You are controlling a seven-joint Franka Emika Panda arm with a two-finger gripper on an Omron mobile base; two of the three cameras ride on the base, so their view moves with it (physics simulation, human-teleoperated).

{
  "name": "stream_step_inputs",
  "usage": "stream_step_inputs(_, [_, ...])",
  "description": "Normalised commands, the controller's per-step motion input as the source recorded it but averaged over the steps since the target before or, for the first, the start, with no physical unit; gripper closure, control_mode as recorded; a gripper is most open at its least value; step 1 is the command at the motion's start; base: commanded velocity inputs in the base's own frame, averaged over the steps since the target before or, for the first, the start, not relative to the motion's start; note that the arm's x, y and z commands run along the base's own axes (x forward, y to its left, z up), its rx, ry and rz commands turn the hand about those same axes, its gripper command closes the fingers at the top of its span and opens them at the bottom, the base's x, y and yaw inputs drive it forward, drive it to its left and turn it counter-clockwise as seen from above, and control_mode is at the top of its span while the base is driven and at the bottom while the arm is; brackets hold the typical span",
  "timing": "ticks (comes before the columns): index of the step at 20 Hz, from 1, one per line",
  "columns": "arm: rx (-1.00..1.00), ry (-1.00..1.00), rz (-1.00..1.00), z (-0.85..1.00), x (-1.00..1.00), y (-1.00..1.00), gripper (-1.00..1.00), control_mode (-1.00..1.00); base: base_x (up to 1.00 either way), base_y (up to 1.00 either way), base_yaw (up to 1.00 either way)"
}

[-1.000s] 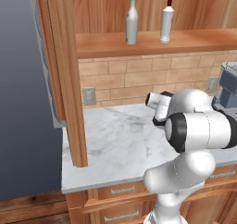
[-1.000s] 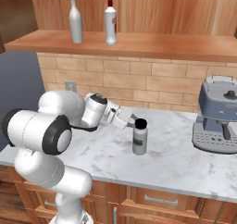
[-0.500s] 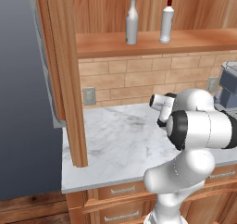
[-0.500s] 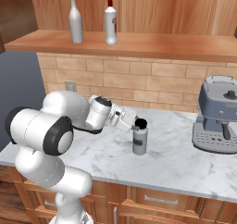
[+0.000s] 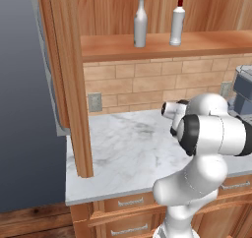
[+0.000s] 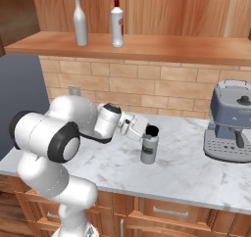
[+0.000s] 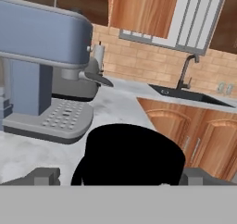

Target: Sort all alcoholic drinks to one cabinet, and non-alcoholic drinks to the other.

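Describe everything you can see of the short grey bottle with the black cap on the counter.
The short grey bottle stands upright on the white marble counter, left of the blue-grey espresso machine. Its body is a matt grey cylinder with a dark label, a rounded shoulder and a wide black cap. In the hand view the cap sits between the two open fingers. The gripper is right beside its top from the left; whether it touches cannot be told.

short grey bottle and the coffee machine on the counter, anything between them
Nothing: in the right base view, bare marble counter separates the short grey bottle from the coffee machine.
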Motion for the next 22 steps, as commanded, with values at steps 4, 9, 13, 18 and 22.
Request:
stream_step_inputs(4, [-0.11,0.00,-0.03,-0.06,0.00,-0.12,-1.00,-1.00,0.00,0.00,0.00])
stream_step_inputs(9, [-0.10,0.00,-0.01,-0.03,0.00,-0.04,1.00,-1.00,0.00,0.00,0.00])
stream_step_inputs(13, [-0.08,-0.01,0.00,0.09,-0.29,0.00,1.00,-1.00,0.00,0.00,0.00])
stream_step_inputs(18, [-0.01,-0.06,0.01,0.57,-0.76,0.00,1.00,-1.00,0.00,0.00,0.00])
stream_step_inputs(22, [0.00,-0.02,0.07,0.94,-0.87,0.00,1.00,-1.00,0.00,0.00,0.00])
